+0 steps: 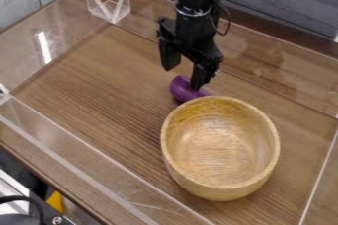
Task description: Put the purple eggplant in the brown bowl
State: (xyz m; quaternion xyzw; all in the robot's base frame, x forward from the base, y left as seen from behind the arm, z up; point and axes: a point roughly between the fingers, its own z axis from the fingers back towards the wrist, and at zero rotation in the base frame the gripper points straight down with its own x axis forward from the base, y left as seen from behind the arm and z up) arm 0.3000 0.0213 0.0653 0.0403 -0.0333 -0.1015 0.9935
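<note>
Hanging straight down over the wooden bench [93, 81], the black claw [185, 67] has its two fingers [168, 59] spread apart, and nothing is clamped between them. One finger sits to the left and slightly higher in the camera view, the other to the right and lower, its tip just above the purple eggplant [187, 90]. Whether that lower tip actually touches the eggplant cannot be told from this angle.

The purple eggplant lies on the bench directly beneath the claw, partly hidden by the fingers (most of its body shows clearly). It rests just beside the far rim of the brown bowl [220, 148], outside it, close enough that the two look nearly touching, though contact is not certain.

The brown bowl stands upright on the bench, nearer the camera and to the right of the claw, its pale interior with visible grain holding nothing. It is far wider than the eggplant.

Clear plastic walls [79, 175] fence the bench on the near and left sides, and a small clear folded stand [109, 4] sits at the far left corner, well apart from the bowl and the eggplant.
</note>
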